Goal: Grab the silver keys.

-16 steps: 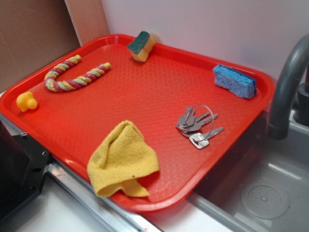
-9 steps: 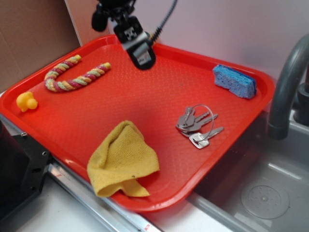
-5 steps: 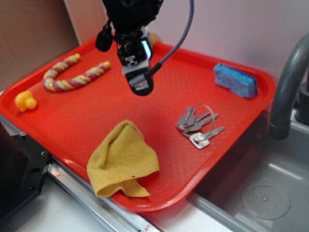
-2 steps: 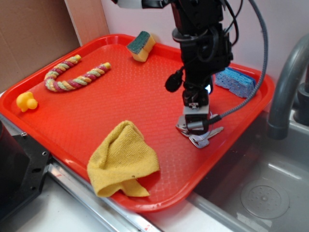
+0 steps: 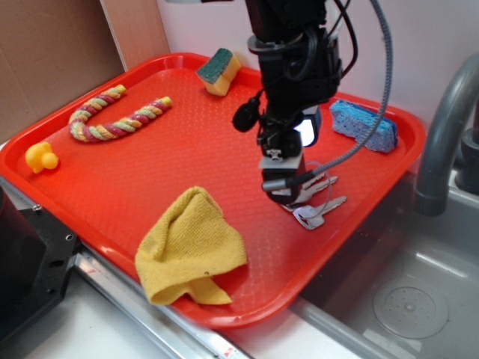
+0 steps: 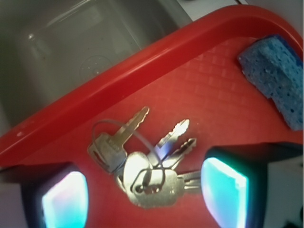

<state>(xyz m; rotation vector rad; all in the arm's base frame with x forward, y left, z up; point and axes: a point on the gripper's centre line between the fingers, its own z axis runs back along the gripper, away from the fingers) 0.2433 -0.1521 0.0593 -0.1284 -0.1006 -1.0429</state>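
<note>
Hand point(image 6: 145, 192) is seen spread wide, both lit fingers point(image 6: 64, 199) flanking the silver keys point(image 6: 142, 164), nothing pinched yet. Keys judged light, stiff, slippery and loose on the wire ring, so the stacked heads are best squeezed, not the splayed blades. Keys are lying flat on the red tray point(image 5: 112, 187) near its sink-side edge, directly under the hand; blue sponge point(image 5: 364, 125) is sitting beyond.
</note>
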